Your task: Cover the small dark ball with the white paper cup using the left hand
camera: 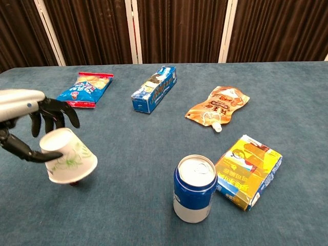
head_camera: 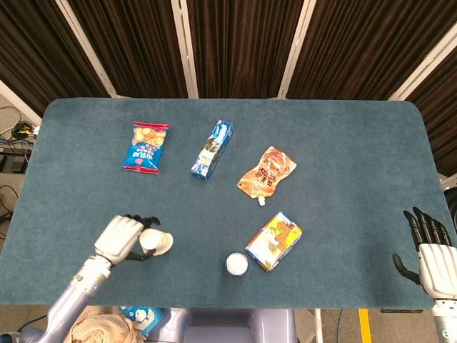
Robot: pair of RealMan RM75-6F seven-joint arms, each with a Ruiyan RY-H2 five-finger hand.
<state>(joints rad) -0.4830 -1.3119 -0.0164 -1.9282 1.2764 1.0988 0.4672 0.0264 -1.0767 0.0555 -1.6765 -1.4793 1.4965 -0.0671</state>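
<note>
My left hand (head_camera: 123,238) (camera: 40,134) grips the white paper cup (head_camera: 156,242) (camera: 70,163), which is upside down and tilted, mouth towards the table. The cup hangs just over the spot where the small dark ball (camera: 75,182) lies; only a dark sliver of the ball peeks out under the cup's rim in the chest view. In the head view the ball is hidden by the cup. My right hand (head_camera: 429,251) hovers above the table's near right edge, fingers spread, holding nothing.
A blue can (head_camera: 237,264) (camera: 194,187) stands right of the cup, beside a yellow carton (head_camera: 274,240) (camera: 248,170). Farther back lie an orange pouch (head_camera: 267,172), a blue box (head_camera: 213,149) and a blue-red snack bag (head_camera: 146,146).
</note>
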